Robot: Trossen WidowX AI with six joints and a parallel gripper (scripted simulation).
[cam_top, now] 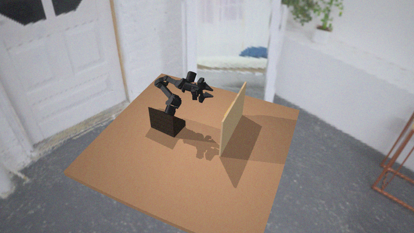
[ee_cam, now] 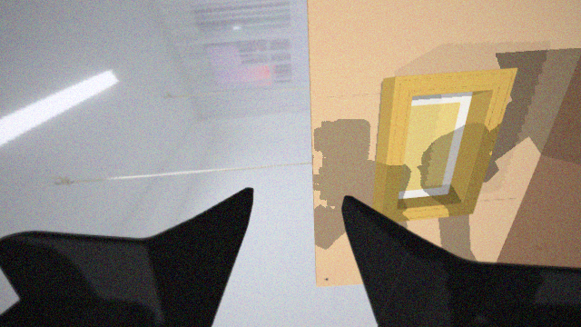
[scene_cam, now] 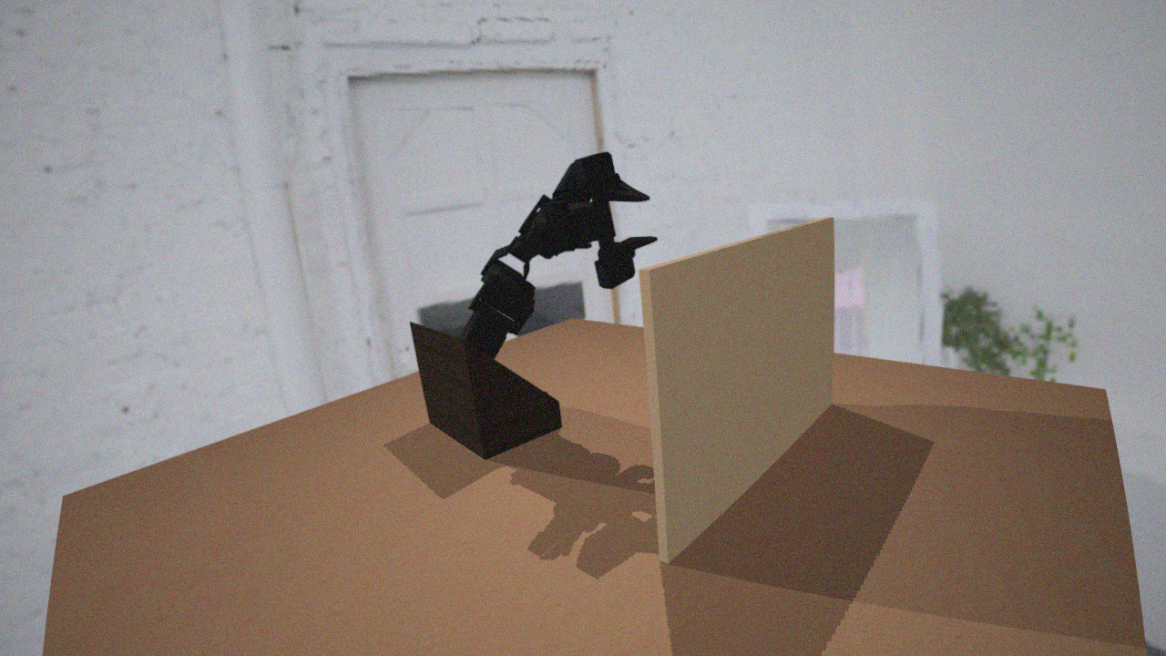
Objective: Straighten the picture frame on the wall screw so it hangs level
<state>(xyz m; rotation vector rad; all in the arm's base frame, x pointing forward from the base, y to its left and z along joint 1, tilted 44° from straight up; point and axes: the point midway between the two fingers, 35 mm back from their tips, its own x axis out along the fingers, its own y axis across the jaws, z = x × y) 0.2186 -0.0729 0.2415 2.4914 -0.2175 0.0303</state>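
Observation:
The picture frame (ee_cam: 445, 83), yellow with a white inner border, hangs on the pale wall panel (cam_top: 234, 120) (scene_cam: 741, 366) (ee_cam: 345, 54). In the wrist view, turned sideways, its edges run nearly along the panel's lines, so it looks close to level; a small tilt is hard to rule out. Shadows of the arm cross it. The screw and notched strip are hidden behind it. My gripper (cam_top: 212, 93) (scene_cam: 652, 219) (ee_cam: 298, 198) is partly open and empty. It is drawn back from the panel, apart from the frame. The exterior view shows only the panel's back.
The panel stands upright on the brown table (cam_top: 138, 173) (scene_cam: 326, 562). The arm's dark wedge-shaped base block (cam_top: 165, 123) (scene_cam: 481, 399) stands on the table across from the panel's front. The panel's top edge runs just beside the fingers in the wrist view.

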